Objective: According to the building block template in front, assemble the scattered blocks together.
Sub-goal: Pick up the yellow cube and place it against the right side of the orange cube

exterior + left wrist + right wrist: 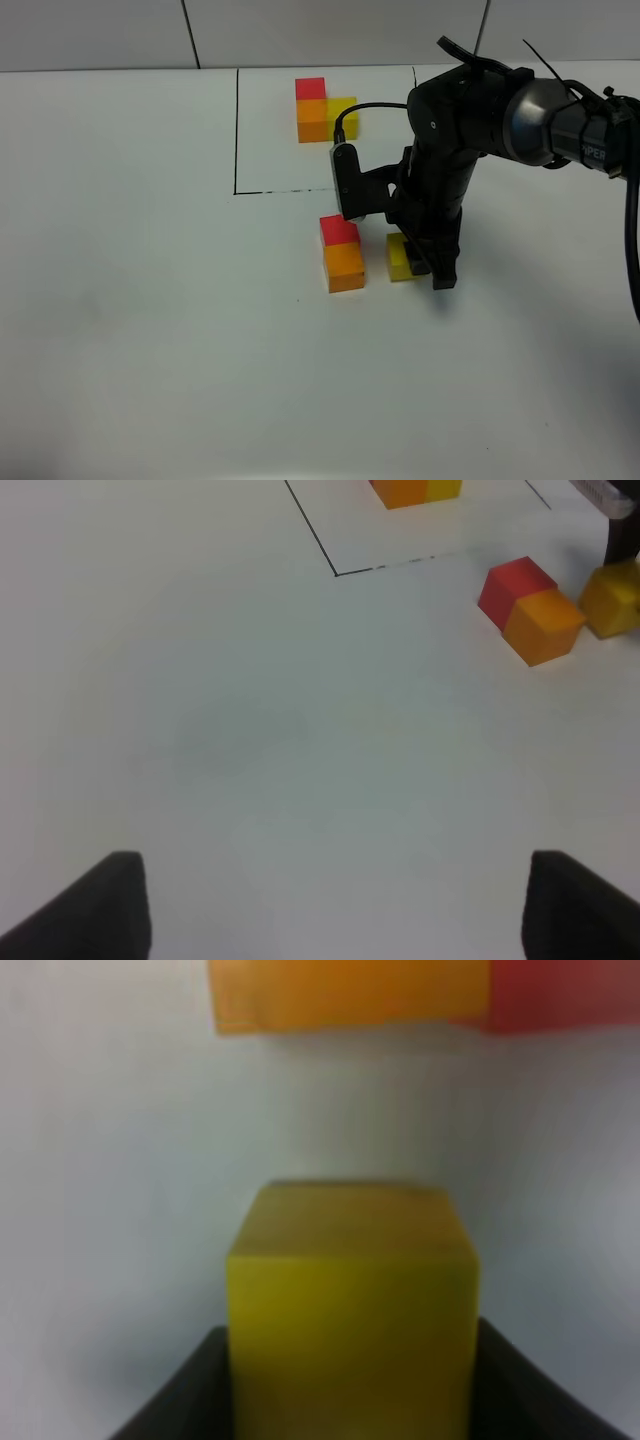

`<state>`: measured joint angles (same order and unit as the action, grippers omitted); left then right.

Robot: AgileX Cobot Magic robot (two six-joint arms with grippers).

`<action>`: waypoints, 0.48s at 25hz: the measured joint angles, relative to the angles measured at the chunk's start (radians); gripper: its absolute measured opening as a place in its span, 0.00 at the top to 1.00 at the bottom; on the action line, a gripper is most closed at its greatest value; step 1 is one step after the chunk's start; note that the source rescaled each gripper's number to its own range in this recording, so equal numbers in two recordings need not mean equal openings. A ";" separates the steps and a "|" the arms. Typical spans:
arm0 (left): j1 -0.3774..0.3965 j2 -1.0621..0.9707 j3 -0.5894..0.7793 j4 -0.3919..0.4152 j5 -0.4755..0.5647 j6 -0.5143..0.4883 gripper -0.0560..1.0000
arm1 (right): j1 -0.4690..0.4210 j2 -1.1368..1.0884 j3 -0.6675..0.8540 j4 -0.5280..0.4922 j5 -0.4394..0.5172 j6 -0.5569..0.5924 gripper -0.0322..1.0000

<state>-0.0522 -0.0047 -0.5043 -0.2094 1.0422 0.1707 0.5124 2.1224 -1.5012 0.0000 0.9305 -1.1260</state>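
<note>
- Grips the yellow block (398, 255) with the right gripper (428, 272), dark fingers (190, 1410) pressed to two opposite sides of it.
- Holds that block low, at the desk (150, 320); cannot tell whether resting on the surface or raised slightly.
- Faces, just past the right gripper's tips and across a narrow bare strip, the orange block (345, 268) and the red block (339, 230), touching face to face in a short row.
- Leaves a gap between the held block and the orange block, level with it, near but apart.
- Farther from that gripper, beyond the red-orange pair and inside a black outline (236, 130) drawn on the desk: the building block template (322, 108).
- Shows red at the template's far end, orange touching it, and yellow touching the orange's side, in an L.
- Spreads the left gripper (330, 910) wide, two dark tips well apart above bare desk.
- Well ahead of the left gripper and off to one side: the red-orange pair, then the yellow block; beyond them, an edge of the template.
</note>
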 joint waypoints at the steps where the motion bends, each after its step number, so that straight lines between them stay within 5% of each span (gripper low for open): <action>1: 0.000 0.000 0.000 0.000 0.000 0.000 0.18 | 0.000 0.003 -0.001 0.000 -0.002 -0.001 0.96; 12: 0.000 0.000 0.000 0.000 0.000 0.000 0.18 | 0.017 0.026 -0.003 0.047 -0.029 -0.009 0.96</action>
<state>-0.0522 -0.0047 -0.5043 -0.2094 1.0422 0.1707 0.5291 2.1479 -1.5039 0.0466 0.9013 -1.1355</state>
